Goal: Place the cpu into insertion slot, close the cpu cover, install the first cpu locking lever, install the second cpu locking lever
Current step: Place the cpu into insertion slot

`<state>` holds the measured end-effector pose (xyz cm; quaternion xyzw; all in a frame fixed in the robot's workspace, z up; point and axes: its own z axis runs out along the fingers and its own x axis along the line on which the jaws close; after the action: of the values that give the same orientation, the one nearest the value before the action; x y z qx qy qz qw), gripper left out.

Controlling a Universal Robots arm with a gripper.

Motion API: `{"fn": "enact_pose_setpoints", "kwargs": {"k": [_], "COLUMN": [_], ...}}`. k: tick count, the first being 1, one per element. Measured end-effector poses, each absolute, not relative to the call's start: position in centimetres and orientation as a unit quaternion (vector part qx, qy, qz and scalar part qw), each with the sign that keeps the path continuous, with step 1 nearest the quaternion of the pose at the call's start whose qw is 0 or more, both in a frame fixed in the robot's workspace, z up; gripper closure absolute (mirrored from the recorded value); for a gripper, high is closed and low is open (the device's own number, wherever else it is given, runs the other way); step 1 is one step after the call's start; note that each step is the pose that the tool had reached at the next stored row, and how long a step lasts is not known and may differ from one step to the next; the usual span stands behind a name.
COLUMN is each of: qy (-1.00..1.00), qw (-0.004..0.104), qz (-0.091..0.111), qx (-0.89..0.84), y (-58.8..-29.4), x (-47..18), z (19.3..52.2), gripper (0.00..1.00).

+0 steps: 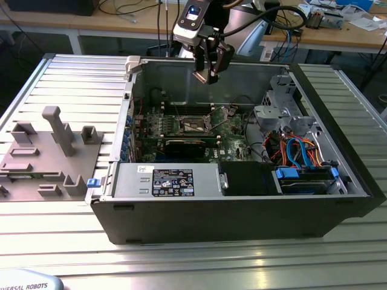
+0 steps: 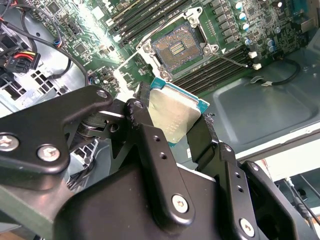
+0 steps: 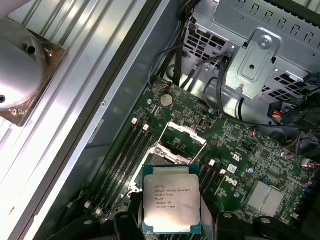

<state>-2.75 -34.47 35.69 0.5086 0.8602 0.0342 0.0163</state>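
Note:
My gripper (image 1: 208,75) hangs high over the back of the open black computer case (image 1: 242,217), shut on the cpu (image 1: 201,77). In both wrist views the cpu (image 2: 172,117) (image 3: 171,197) is a flat silvery square with a green edge, pinched between the two black fingers (image 2: 142,107). Below it lies the insertion slot (image 2: 176,48) (image 1: 195,125), a dark square socket with bare contacts on the green motherboard. The cpu cover (image 3: 186,131) stands tilted up and open beside the slot. A thin locking lever (image 2: 232,61) is swung out.
A metal drive cage (image 3: 260,55) and bundled cables (image 1: 299,151) fill the case's side at the exterior view's right. A long black card (image 1: 184,145) and a power supply (image 1: 163,181) lie nearer the front. A grey fixture (image 1: 48,151) sits outside the case.

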Motion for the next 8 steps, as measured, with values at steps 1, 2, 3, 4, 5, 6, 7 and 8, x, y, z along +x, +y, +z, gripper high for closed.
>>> {"fn": "enact_pose_setpoints", "kwargs": {"k": [1, 2, 3, 4, 5, 6, 7, 8], "qy": [0.86, 0.86, 0.86, 0.86, 0.859, 0.859, 0.858, 0.858], "qw": [0.016, 0.016, 0.016, 0.016, 0.016, 0.016, 0.016, 0.016], "qz": [0.034, 0.034, 0.034, 0.034, 0.034, 0.034, 0.034, 0.034], "qx": [0.509, 0.509, 0.509, 0.51, 0.51, 0.51, 0.511, 0.513], "y": [-34.47, -34.47, -34.47, -34.47, -34.47, -34.47, -34.47, -34.47], "x": [-2.75, -2.75, -2.75, -2.75, -2.75, -2.75, -2.75, -2.75], "z": [35.7, 35.69, 35.69, 35.69, 35.7, 35.7, 35.69, 35.69], "gripper": [0.46, 0.46, 0.46, 0.46, 0.46, 0.46, 0.46, 0.46]}}
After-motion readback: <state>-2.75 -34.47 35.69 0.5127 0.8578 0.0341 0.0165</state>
